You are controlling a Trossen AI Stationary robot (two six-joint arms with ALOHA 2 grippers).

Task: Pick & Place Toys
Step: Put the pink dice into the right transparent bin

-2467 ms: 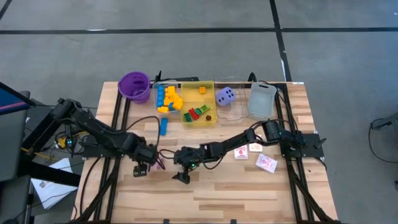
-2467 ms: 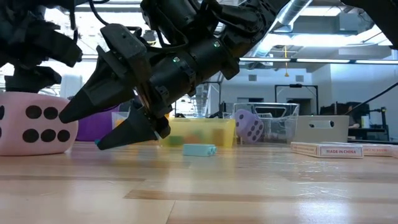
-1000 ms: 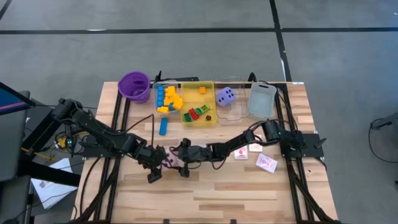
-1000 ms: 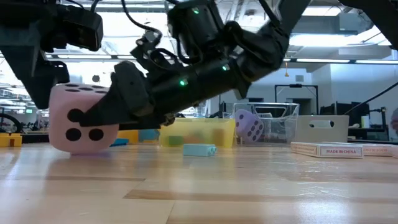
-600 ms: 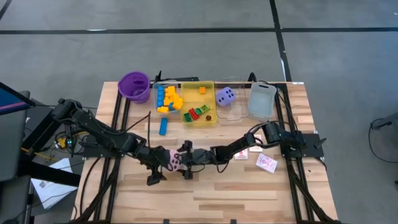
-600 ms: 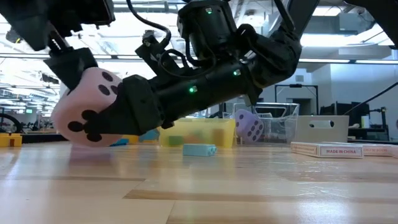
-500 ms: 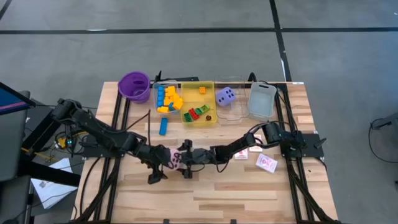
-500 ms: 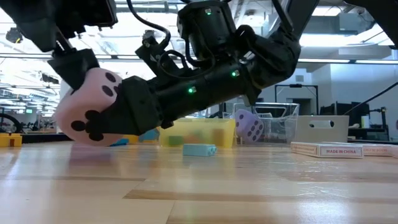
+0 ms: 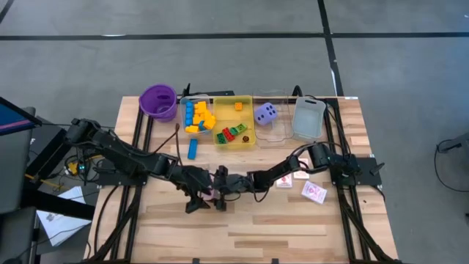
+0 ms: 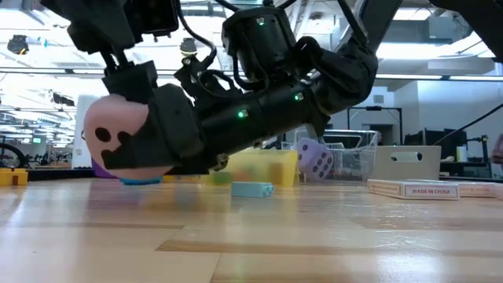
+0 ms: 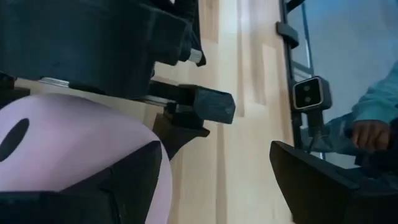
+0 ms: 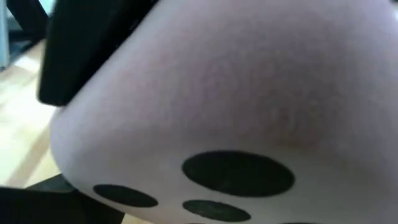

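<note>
My two pincers meet at the front middle of the wooden table (image 9: 278, 227), and the soft pink die with black dots (image 9: 210, 193) is there between them. My right pincer (image 9: 218, 193) reaches in low from the right side. Its fingers stand wide apart with the pink die between them, and the die fills most of the right wrist view. I cannot see that the fingers press it. In the low view the pink die (image 10: 118, 145) is tilted, just above the table top or barely touching it.

My left pincer (image 9: 196, 199) comes down from the left, and it is open. In the left wrist view the gap between its fingers (image 11: 137, 180) shows only bare wood and a part of my other arm. The pink die (image 11: 74, 143) lies beside one finger, outside this gap.

Well apart, at the back of the table, a purple die with dark dots (image 9: 265, 112) sits in a clear rectangular plastic tray (image 9: 270, 136). Small plastic blocks lie in a yellow rectangular tray (image 9: 250, 103). One blue block (image 9: 192, 149) lies alone on the wood. Small red-patterned cards (image 9: 314, 192) lie near my right arm.
</note>
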